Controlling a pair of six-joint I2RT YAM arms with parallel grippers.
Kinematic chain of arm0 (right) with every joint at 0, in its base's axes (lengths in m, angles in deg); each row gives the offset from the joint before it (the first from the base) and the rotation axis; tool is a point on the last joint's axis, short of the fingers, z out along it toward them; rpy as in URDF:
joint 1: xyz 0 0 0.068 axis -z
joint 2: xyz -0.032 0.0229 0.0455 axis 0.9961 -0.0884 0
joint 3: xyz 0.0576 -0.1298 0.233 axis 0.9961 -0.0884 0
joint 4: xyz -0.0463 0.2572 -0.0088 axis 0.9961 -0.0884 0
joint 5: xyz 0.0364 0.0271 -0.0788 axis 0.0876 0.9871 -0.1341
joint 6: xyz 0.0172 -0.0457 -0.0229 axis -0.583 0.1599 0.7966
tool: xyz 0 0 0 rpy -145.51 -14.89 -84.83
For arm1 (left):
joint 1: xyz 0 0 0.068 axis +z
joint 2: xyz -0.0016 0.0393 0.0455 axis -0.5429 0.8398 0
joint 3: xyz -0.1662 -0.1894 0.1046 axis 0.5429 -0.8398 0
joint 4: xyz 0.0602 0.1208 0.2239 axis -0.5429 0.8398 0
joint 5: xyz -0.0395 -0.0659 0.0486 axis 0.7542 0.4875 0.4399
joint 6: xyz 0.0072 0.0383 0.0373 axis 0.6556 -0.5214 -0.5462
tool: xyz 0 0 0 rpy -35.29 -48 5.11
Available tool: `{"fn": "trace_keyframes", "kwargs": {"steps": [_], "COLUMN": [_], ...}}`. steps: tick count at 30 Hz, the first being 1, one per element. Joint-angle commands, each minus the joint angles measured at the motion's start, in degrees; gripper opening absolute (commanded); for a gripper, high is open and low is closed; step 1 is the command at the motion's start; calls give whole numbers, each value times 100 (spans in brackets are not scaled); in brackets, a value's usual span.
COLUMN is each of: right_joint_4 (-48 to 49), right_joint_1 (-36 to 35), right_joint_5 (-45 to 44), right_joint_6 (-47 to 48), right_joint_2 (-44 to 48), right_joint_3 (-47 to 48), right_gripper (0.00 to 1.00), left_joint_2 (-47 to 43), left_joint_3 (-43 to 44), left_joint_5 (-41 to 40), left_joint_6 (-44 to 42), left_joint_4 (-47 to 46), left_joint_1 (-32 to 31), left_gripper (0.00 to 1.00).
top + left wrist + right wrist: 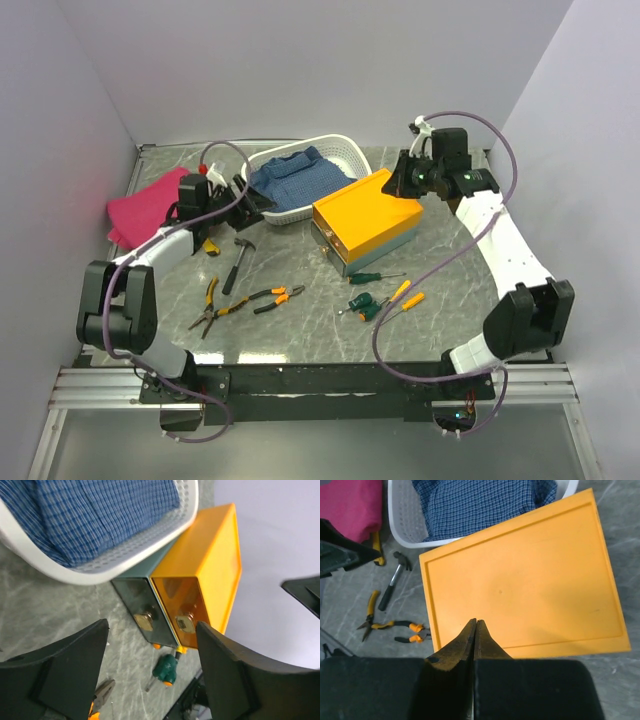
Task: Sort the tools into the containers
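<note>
Top external view laid it out for me: a grey marbled table (300, 335), hard and smooth, carried everything. The biggest thing on it was the orange-yellow box (365, 212), a flat-lidded rectangular block on a teal-grey base. It sat directly under the right jaws, which were pressed shut on nothing. Its lid (520, 580) looked like slick plastic with a shallow raised border, so I judged that closed tips could skate across it, or shove the box into the white perforated basket (345, 145) right beside it. The left jaws stood wide apart and empty, facing the box's drawer end (184, 622). The small metal catches there were a poor target. Soft blue checked cloth (295, 180) filled the basket, and pink cloth (145, 205) lay behind the left jaws; either could snag a finger. A steel-headed hammer (238, 262) lay just beyond those jaws, with orange-handled pliers (265, 298) farther off. Green-handled screwdrivers (362, 305) lay nearer the box, round-shafted and likely to roll if nudged.
</note>
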Motion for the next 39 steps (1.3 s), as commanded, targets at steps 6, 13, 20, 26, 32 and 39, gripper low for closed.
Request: {"fn": "trace_keyframes", "kwargs": {"steps": [6,13,20,26,32,39], "right_joint_4": [-399,66,190,172,163,225], "right_joint_1": [65,127,171,206,232,241], "right_joint_5": [310,283,345,293,222,187], "right_joint_6": [-75,-198,-172,-111,-66,-110], "right_joint_2": [-795,-638,-532,-593,-620,-541], "right_joint_3": [467,-296,-553,-509,-517,-711], "right_gripper": [0,0,0,0,0,0], "left_joint_2": [403,983,1686,2012,2030,2003], "left_joint_3": [-218,169,275,495,486,389], "left_joint_5": [1115,455,657,789,789,710], "left_joint_6": [461,459,1277,1435,1488,1471], "left_joint_4": [-1762,-1260,-2157,-2429,-2500,-2535], "left_joint_1": [-481,-1035,-1123,-1255,-1519,-1633], "left_gripper": [66,79,72,67,62,58]}}
